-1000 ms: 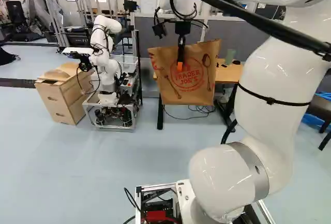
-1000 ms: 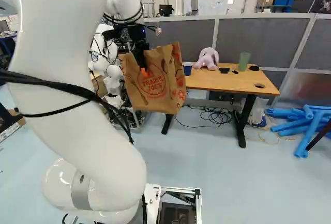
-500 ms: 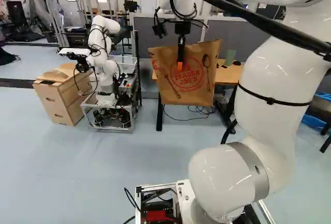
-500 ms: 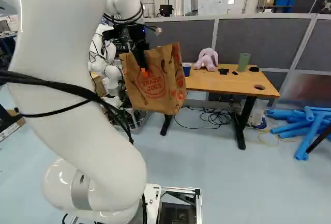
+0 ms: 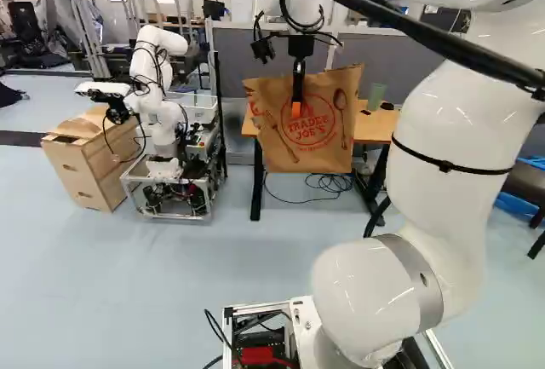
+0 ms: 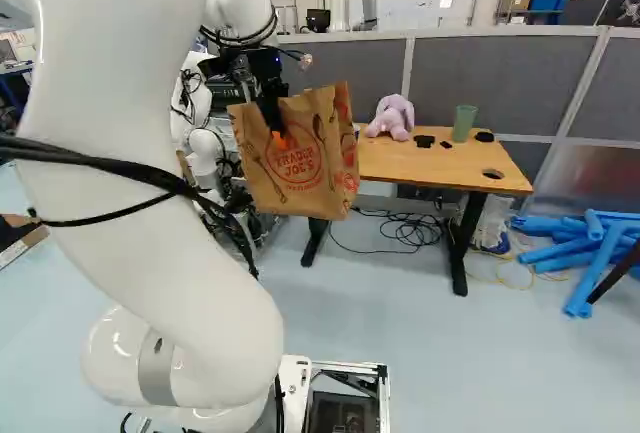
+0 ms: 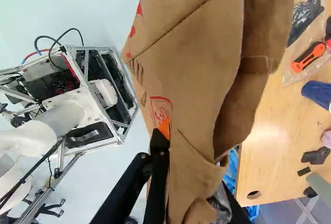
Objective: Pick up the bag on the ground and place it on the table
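pink plush (image 6: 392,118) | green cup (image 6: 463,124) | blue tubes (image 6: 598,273) | orange tool (image 7: 309,56), likely cutter

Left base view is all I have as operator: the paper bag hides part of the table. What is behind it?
Observer: The right base view shows a pink plush toy sitting on the table.

Operator: Anything else on the tabletop that I can't see?

Observer: Yes, the wrist view shows an orange-and-black tool in a clear packet.

Operator: Is anything between that packet and the toy?

Observer: A blue cup, again in the wrist view.
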Controlling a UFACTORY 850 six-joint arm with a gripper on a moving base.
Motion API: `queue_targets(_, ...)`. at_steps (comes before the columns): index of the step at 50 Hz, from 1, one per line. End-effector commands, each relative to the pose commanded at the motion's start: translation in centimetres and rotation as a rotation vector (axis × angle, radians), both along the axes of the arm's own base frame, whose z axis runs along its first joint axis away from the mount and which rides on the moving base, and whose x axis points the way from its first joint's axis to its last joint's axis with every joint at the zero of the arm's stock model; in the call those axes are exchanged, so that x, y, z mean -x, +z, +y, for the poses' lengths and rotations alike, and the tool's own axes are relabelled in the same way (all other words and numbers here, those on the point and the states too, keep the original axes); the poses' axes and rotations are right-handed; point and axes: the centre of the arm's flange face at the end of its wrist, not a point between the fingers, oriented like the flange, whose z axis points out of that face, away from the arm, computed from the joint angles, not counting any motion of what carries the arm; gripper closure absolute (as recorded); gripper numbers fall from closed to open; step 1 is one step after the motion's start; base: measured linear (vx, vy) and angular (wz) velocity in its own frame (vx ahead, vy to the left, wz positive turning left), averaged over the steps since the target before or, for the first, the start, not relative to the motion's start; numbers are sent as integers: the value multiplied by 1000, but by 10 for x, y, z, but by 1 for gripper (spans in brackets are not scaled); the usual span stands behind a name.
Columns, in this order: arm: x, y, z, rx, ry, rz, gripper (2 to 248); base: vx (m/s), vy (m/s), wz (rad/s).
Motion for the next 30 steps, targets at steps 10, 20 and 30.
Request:
queue_targets(10, 0, 0, 0, 0, 0, 0, 232, 80, -107, 5)
queue_targets(20, 0, 0, 0, 0, 0, 0, 232, 79, -110, 3)
queue_targets(30, 0, 0, 0, 0, 0, 0, 232, 76, -108, 2)
